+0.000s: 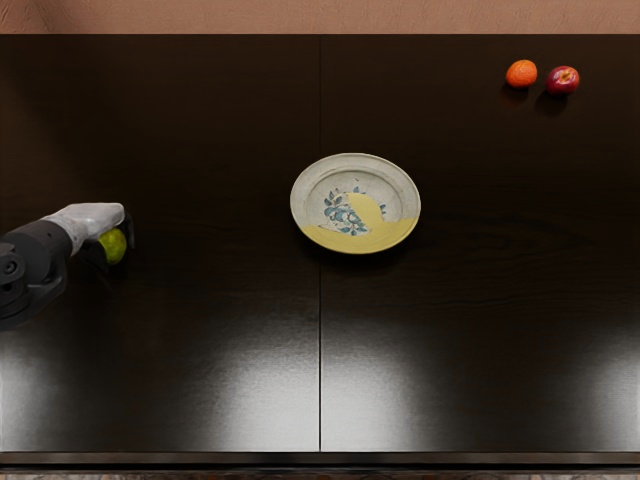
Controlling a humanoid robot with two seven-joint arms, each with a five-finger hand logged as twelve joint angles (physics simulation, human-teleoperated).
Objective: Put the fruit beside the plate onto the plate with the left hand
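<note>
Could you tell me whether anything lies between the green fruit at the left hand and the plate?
Nothing visible does: the green fruit is at the left hand, and the path to the plate holds no object. The orange fruit and red fruit lie far off, back right.

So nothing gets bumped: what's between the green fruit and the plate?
Nothing: the head view shows only bare dark table between the green fruit and the plate.

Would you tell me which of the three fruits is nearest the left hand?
The green fruit, partly under the left hand; the orange fruit and red fruit sit far right.
</note>
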